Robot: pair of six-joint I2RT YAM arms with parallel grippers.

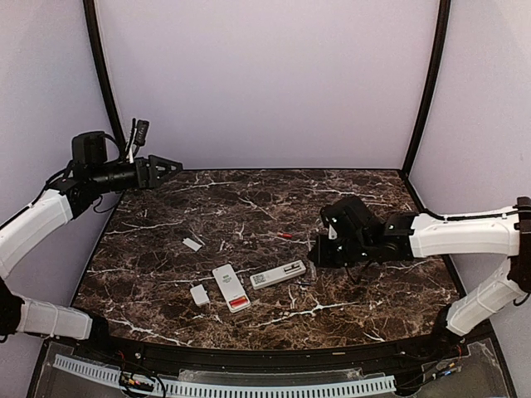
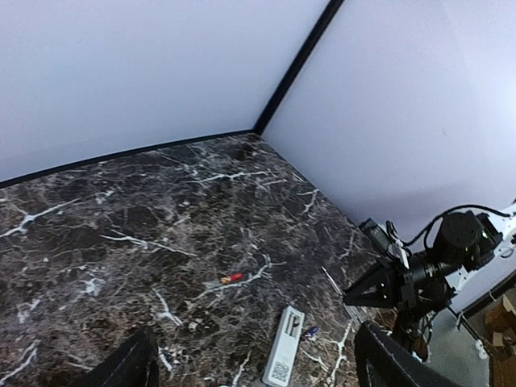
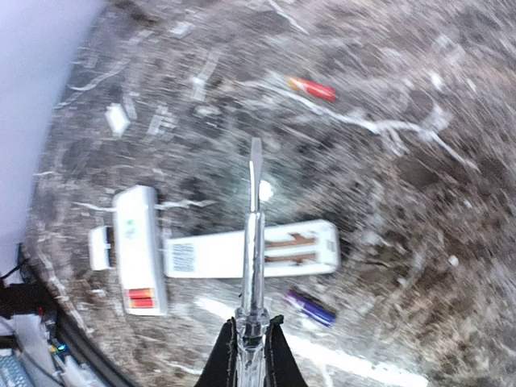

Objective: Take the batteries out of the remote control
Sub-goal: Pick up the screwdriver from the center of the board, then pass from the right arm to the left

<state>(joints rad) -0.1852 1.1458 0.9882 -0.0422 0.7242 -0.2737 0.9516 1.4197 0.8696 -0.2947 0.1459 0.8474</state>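
Batteries: red battery (image 1: 284,235) lay loose on the bench (image 1: 373,207), well apart from both remotes. A purple battery (image 3: 310,308) lay just beside the open remote (image 1: 278,274), likely dropped where it came out.
Open remote: it lay back-up with its bay exposed. Only the contact strips showed inside, so it looked emptied.
Second remote: the second remote (image 1: 231,288) lay near the first, on its left. A red patch showed at its near end. Whether that was a cell seated in the bay could not be told.
Covers: the near cover (image 1: 199,294) sat just beside the second remote and the far cover (image 1: 192,244) lay farther back. Both were off the remotes, which left the bays reachable.
Right gripper: the right gripper (image 3: 252,326) was clamped on a flat-bladed screwdriver (image 3: 255,185), blade pointing ahead over the open remote. The thin tip probably served to lever cells out where the fingers were too broad. The gripper's fingers were about a hand's breadth above the bench.
Left gripper: the left gripper (image 2: 258,355) stood wide apart and empty, raised at the far left corner, moving, clear of the work.
Progress: two cells were out; the second remote looked like the next job.
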